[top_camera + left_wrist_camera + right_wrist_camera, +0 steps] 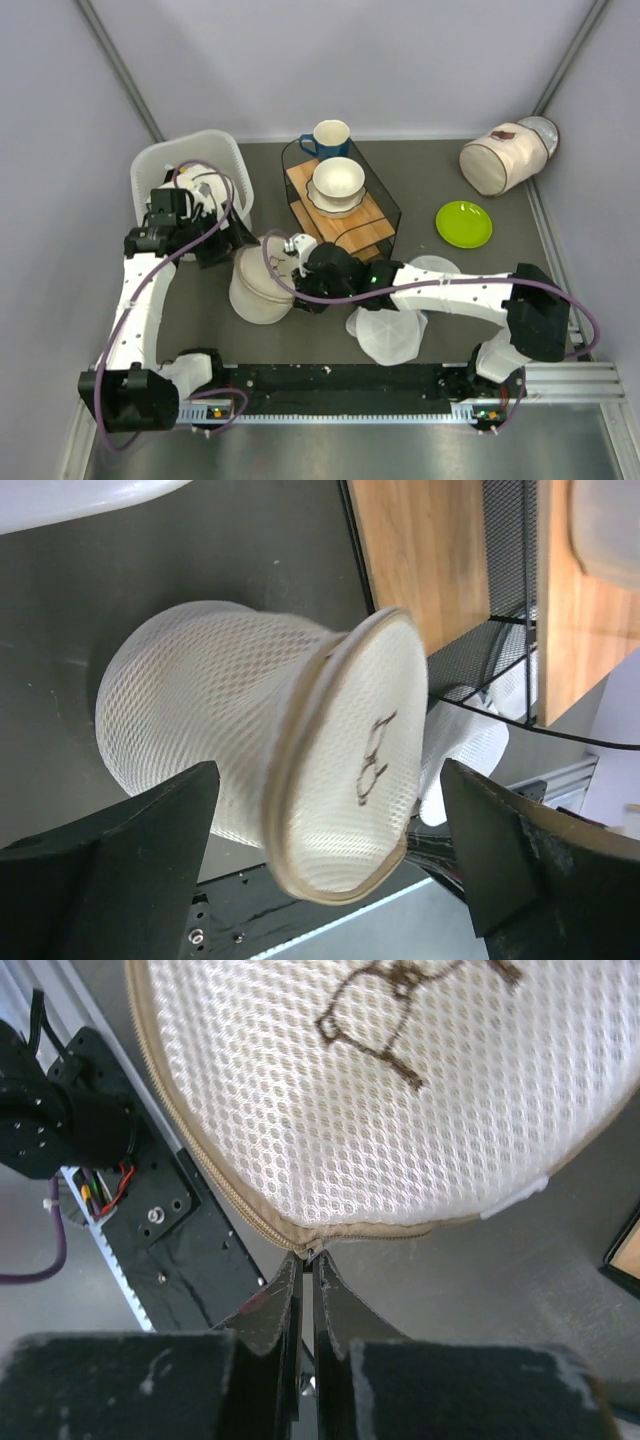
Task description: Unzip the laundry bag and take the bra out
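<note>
Only close-up, right gripper (307,1264) pinching zip pull (312,1251)

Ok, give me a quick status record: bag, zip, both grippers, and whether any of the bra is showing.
laundry bag: mid-table, between the two grippers, just in front of the dish rack
zip: shut along the stretch visible in the right wrist view
zip pull: at the right gripper's tips
right gripper: shut on the zip pull
left gripper: open, one finger on either side of the bag, no contact visible
bra: not visible in any view
</note>
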Available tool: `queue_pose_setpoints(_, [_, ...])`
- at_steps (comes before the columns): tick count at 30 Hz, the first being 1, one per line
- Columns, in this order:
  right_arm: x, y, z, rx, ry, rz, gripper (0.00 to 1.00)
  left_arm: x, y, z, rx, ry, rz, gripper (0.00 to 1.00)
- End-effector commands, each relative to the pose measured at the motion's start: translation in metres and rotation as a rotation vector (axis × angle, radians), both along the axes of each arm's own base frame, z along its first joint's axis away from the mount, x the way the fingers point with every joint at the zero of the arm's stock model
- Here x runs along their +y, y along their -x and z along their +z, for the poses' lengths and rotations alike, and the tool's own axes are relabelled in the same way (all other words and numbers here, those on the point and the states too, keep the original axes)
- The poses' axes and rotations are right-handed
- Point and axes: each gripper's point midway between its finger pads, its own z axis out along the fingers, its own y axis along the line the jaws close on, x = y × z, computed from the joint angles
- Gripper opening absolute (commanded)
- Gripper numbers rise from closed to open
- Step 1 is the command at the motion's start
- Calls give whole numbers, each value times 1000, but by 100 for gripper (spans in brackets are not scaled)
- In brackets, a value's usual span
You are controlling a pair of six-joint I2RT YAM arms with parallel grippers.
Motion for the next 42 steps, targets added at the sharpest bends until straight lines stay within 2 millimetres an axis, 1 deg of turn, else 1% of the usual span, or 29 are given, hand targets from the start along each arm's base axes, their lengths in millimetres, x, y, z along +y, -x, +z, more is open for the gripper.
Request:
queue_pose_setpoints(1, [15, 12, 30, 19, -56, 54, 0, 5, 13, 40, -68, -29, 42, 99])
queue_pose_setpoints(2, [17, 10, 32, 23, -62, 48, 0, 12, 17, 47, -79, -57, 79, 99])
queue_pose_setpoints(3, [19, 10, 30, 28, -59, 45, 0, 14, 29, 47, -52, -65, 98, 99])
queue_pose_setpoints(4, [20, 9, 30, 31, -59, 43, 0, 14, 39, 54, -68, -53, 125, 99])
queue_pose_setpoints(6, [24, 9, 32, 38, -67, 40, 0, 8, 57, 51, -49, -10, 146, 99])
queue_pose_setpoints(7, [24, 8, 30, 40, -61, 38, 0, 5, 65, 47, -8, 27, 175, 99])
queue_pose_setpoints(8, [26, 9, 31, 41, -66, 38, 0, 2, 73, 33, 39, 49, 190, 99])
queue_pose_setpoints(10, [27, 7, 29, 43, -62, 32, 0, -1, 86, 30, 37, 86, 223, 99])
queue_pose_setpoints(11, [27, 8, 30, 45, -63, 33, 0, -2, 91, 22, 66, 108, 254, 99])
queue_pose_setpoints(13, [28, 6, 28, 47, -60, 27, 0, -4, 100, 21, 60, 133, 279, 99])
queue_pose_setpoints(14, [28, 6, 27, 48, -57, 30, 0, -5, 103, 15, 82, 147, 295, 99])
queue_pose_setpoints(16, [29, 7, 28, 51, -59, 35, 0, -6, 107, 10, 90, 161, 312, 99])
queue_pose_setpoints(17, [30, 7, 28, 52, -60, 37, 0, -7, 106, 1, 106, 171, 312, 99])
queue_pose_setpoints(19, [30, 8, 28, 55, -60, 42, 0, -14, 102, -2, 104, 218, 302, 99])
queue_pose_setpoints(20, [30, 9, 28, 56, -60, 45, 0, -15, 96, -9, 98, 230, 303, 98])
queue_pose_setpoints(23, [29, 10, 28, 58, -61, 45, 0, -17, 86, -15, 92, 257, 309, 88])
queue_pose_setpoints(24, [29, 10, 29, 56, -63, 46, 0, -17, 81, -17, 88, 257, 308, 79])
queue_pose_setpoints(26, [27, 10, 29, 58, -62, 43, 0, -13, 76, -21, 83, 233, 309, 67])
queue_pose_setpoints(27, [26, 10, 29, 55, -63, 43, 0, -11, 74, -23, 91, 216, 312, 43])
queue_pose_setpoints(28, [25, 10, 30, 54, -66, 40, 0, -9, 72, -23, 83, 194, 301, 28])
queue_pose_setpoints(29, [22, 11, 26, 49, -50, 45, 0, -4, 67, -17, 54, 162, 308, 12])
queue_pose_setpoints(30, [18, 9, 25, 38, -42, 44, 0, -1, 64, -17, 59, 140, 310, 0])
queue_pose_setpoints(31, [14, 9, 30, 22, -44, 46, 0, 2, 64, -16, 64, 112, 305, 0])
queue_pose_setpoints(32, [7, 9, 22, 3, -18, 55, 0, 6, 60, -8, 41, 92, 306, 0])
queue_pose_setpoints(34, [-5, 4, 17, -23, 4, 49, 0, 11, 56, -6, 40, 44, 286, 0])
queue_pose_setpoints(35, [-16, 3, 13, -48, 23, 60, 0, 12, 53, 0, 26, 36, 276, 0])
queue_pose_setpoints(38, [-40, -11, 0, -94, 97, 12, 0, 13, 46, 2, 24, 10, 240, 0])
queue_pose_setpoints(40, [-48, -18, -3, -111, 126, -18, 0, 16, 41, 1, 21, -18, 228, 0])
queue_pose_setpoints(42, [-48, -20, 1, -121, 121, -24, 0, 16, 35, 4, 8, -23, 209, 0])
